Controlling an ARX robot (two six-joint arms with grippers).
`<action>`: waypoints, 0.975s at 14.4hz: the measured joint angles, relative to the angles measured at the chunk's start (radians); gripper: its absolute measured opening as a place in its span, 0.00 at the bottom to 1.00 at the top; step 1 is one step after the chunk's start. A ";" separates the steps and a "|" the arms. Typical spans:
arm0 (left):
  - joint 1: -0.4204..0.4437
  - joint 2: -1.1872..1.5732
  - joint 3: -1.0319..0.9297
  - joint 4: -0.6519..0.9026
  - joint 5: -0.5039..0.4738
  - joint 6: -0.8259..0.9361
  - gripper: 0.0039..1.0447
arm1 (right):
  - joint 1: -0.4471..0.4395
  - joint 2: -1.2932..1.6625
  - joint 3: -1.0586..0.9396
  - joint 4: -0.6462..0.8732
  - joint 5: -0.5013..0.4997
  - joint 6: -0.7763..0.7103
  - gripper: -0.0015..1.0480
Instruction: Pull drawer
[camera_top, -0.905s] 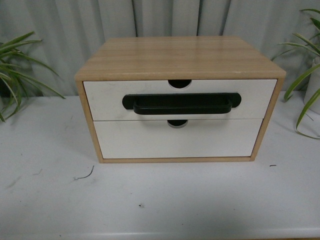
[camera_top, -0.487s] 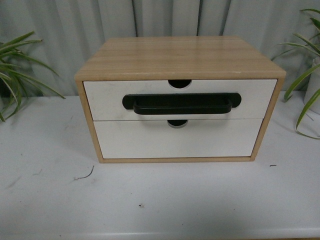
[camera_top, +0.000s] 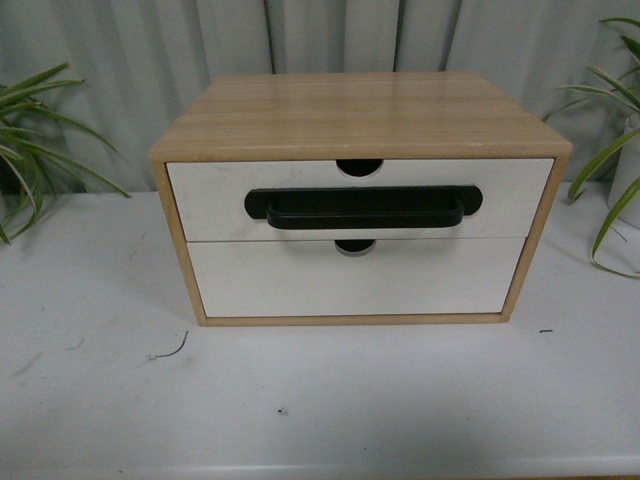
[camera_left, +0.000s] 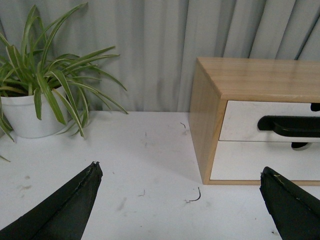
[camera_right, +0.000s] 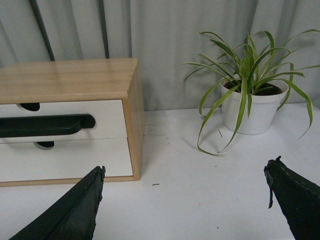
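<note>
Left gripper (camera_left: 180, 170) and right gripper (camera_right: 185, 167) both stand spread wide, empty. You have the drawer (camera_top: 210, 195) shut, uppermost in the cabinet (camera_top: 360, 110), ahead between them, well apart. Its handle (camera_top: 360, 207) runs side to side. Neither arm judged nearer.

This looks like a staged test bench in a lab or studio, not a lived-in room. A plain white table (camera_top: 320, 400), scuffed and speckled, is backed by a grey pleated curtain (camera_top: 230, 40). A small wooden cabinet (camera_top: 360, 110) with a handled drawer (camera_top: 210, 195) stands alone between a potted plant (camera_left: 35, 90) and a second plant (camera_right: 250, 95).
</note>
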 joint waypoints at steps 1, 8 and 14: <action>0.000 0.000 0.000 0.000 0.000 0.000 0.94 | 0.000 0.000 0.000 0.000 0.000 0.000 0.94; 0.000 0.000 0.000 0.000 0.000 0.000 0.94 | 0.000 0.000 0.000 0.000 0.000 0.000 0.94; 0.000 0.000 0.000 0.000 0.000 0.000 0.94 | 0.000 0.000 0.000 0.000 0.000 0.000 0.94</action>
